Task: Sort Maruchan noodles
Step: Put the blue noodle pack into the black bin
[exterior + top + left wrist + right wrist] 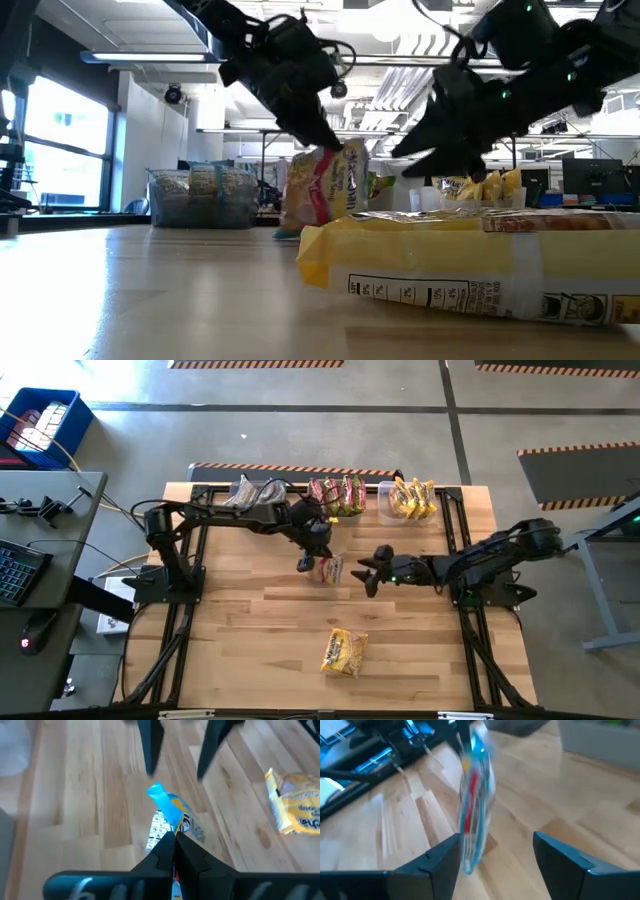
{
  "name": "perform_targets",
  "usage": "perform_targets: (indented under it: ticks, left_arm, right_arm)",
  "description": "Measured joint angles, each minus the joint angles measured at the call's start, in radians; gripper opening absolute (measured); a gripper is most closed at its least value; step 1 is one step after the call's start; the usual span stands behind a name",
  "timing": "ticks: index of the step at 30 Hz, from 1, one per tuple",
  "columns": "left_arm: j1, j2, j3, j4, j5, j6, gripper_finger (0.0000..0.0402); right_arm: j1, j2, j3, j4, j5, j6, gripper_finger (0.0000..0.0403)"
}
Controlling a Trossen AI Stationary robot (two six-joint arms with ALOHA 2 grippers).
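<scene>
My left gripper (304, 563) is shut on a yellow and red packet of Maruchan noodles (322, 190) over the middle of the table. My right gripper (366, 574) stands open just to the packet's right. Its two fingers point at the packet, which shows edge-on (472, 795) in front of them and untouched. A second yellow packet (343, 652) lies flat on the table nearer the front edge. Three bins stand along the far edge. One holds grey packets (250, 494), one red and pink packets (335, 494), and one yellow packets (410, 498). My left gripper pinches the packet's upper edge (336, 152) between its two shut fingers (172, 845). The fingers slant down from the table's left. The packet hangs below them, roughly upright, with its lower end (305, 226) just above the table.
The low view is partly blocked by the near yellow packet (470, 265). Black frame rails (465, 560) run along both sides of the table. Bare wood (240, 630) lies at the near left.
</scene>
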Motion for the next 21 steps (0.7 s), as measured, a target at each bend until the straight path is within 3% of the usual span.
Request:
perform_targets:
  ticks: [9, 13, 21]
  left_arm:
    - [0.002, -0.058, 0.0, 0.013, -0.005, -0.022, 0.0]
    - [0.002, -0.082, 0.0, 0.02, -0.005, -0.026, 0.0]
    - [0.022, -0.129, 0.0, 0.029, -0.005, -0.061, 0.0]
  right_arm:
    - [0.045, 0.42, 0.002, 0.52, 0.018, -0.029, 0.0236]
    - [0.046, 0.575, 0.044, 0.662, 0.086, -0.059, 0.0236]
    - [0.044, 0.68, 0.191, 0.758, 0.112, -0.226, 0.0236]
